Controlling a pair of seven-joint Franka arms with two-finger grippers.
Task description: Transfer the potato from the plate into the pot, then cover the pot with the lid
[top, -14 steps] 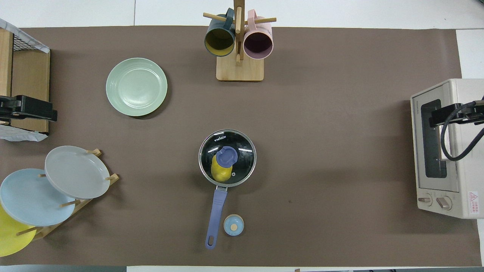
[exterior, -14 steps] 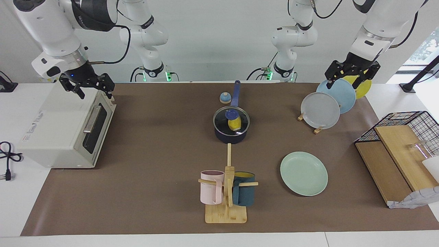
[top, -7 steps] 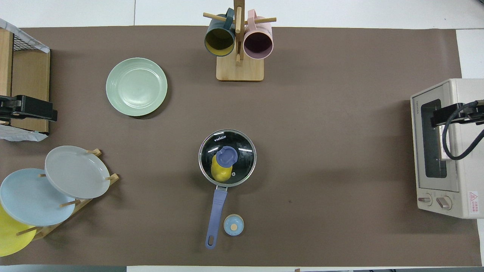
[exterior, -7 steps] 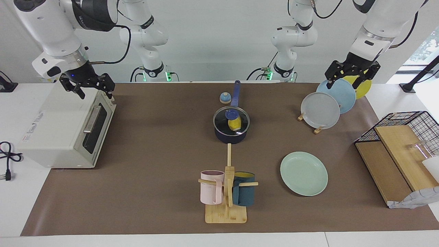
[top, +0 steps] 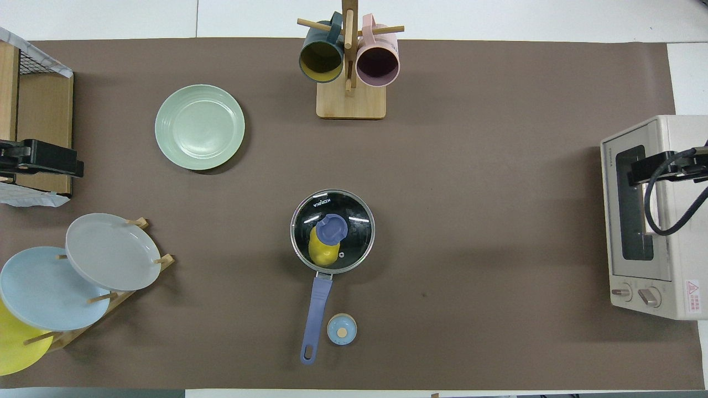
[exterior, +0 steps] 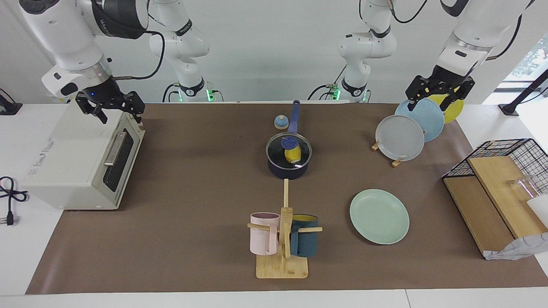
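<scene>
Already the potato [exterior: 293, 155] lies inside the pot [exterior: 287, 167] at frame centre, under the seated lid [exterior: 288, 150]; the plate [exterior: 379, 216] at lower right is bare. Best practice now: stay clear. Both claws are spread: right gripper [exterior: 109, 107] upper left has not moved, left gripper [exterior: 439, 91] upper right is unchanged.

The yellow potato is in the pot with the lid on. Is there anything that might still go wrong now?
Not much, maybe two things.
1. The glass lid only rests on the pot, so a bump to the long handle might slide it off the potato.
2. The open left gripper hangs near the standing plates in the rack, and the open right gripper over the toaster oven; dropping down might hit them.
</scene>
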